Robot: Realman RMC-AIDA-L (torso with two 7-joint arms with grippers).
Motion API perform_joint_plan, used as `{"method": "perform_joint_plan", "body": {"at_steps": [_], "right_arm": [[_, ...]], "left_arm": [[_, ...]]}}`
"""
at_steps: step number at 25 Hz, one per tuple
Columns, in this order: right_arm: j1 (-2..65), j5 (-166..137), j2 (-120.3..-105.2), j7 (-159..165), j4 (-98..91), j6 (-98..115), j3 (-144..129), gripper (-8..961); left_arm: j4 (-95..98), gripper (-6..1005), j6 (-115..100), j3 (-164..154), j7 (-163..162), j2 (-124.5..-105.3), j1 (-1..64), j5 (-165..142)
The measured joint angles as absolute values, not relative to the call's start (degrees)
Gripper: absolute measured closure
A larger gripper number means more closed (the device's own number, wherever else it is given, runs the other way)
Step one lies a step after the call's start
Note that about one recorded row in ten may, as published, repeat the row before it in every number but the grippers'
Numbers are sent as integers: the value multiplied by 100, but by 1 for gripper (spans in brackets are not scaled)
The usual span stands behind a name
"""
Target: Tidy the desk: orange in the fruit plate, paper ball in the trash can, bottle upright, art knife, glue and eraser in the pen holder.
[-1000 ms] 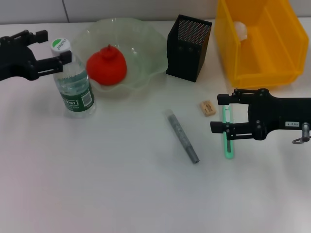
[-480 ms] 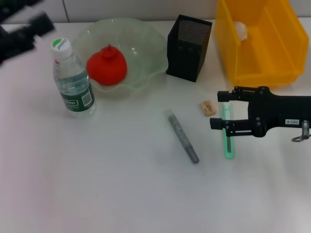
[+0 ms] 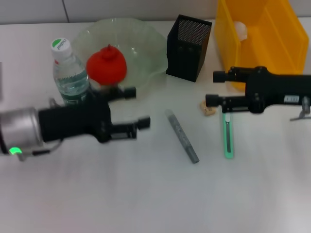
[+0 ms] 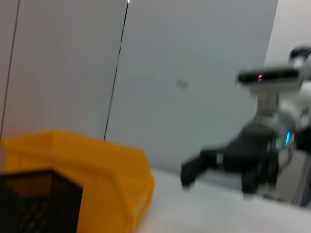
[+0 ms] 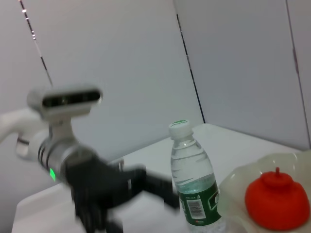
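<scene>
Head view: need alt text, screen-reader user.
Two black grippers hang open over a white desk: the left gripper beside the upright bottle, the right gripper over the eraser. The orange sits in the fruit plate, next to the pen holder.

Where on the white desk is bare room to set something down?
The near part of the white desk is free, in front of the left gripper, the grey stick and the green stick. It is crowded at the back: clear plastic bottle, pale-green glass bowl, black mesh cup, yellow bin, right gripper.
</scene>
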State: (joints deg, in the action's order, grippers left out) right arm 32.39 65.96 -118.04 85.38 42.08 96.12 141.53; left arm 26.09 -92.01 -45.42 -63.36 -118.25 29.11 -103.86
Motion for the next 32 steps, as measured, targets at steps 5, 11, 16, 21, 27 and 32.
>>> {"method": "perform_joint_plan", "body": {"at_steps": [5, 11, 16, 21, 27, 32], "right_arm": [[3531, 6016, -11725, 10621, 5262, 9606, 13518, 150], [4087, 4799, -11627, 13097, 6365, 9754, 12380, 150], [4747, 3648, -11608, 14747, 6525, 9919, 11982, 150], [5044, 3111, -11671, 15325, 6454, 9812, 11335, 150], [5100, 2765, -11747, 15647, 6075, 9160, 10806, 150], [5135, 2662, -11758, 15940, 5808, 9081, 10798, 150]], "left_arm": [[1973, 138, -8841, -4552, -5495, -11843, 2944, -10474], [1756, 138, -8652, -4556, -5300, -11857, 2976, -10491], [1711, 138, -8626, -4567, -5284, -11866, 3006, -10493], [1664, 139, -8629, -4570, -5282, -11874, 3048, -10489], [1635, 139, -8559, -4571, -5280, -11881, 3067, -10488], [1575, 139, -8539, -4570, -5277, -11884, 3081, -10484]]}}
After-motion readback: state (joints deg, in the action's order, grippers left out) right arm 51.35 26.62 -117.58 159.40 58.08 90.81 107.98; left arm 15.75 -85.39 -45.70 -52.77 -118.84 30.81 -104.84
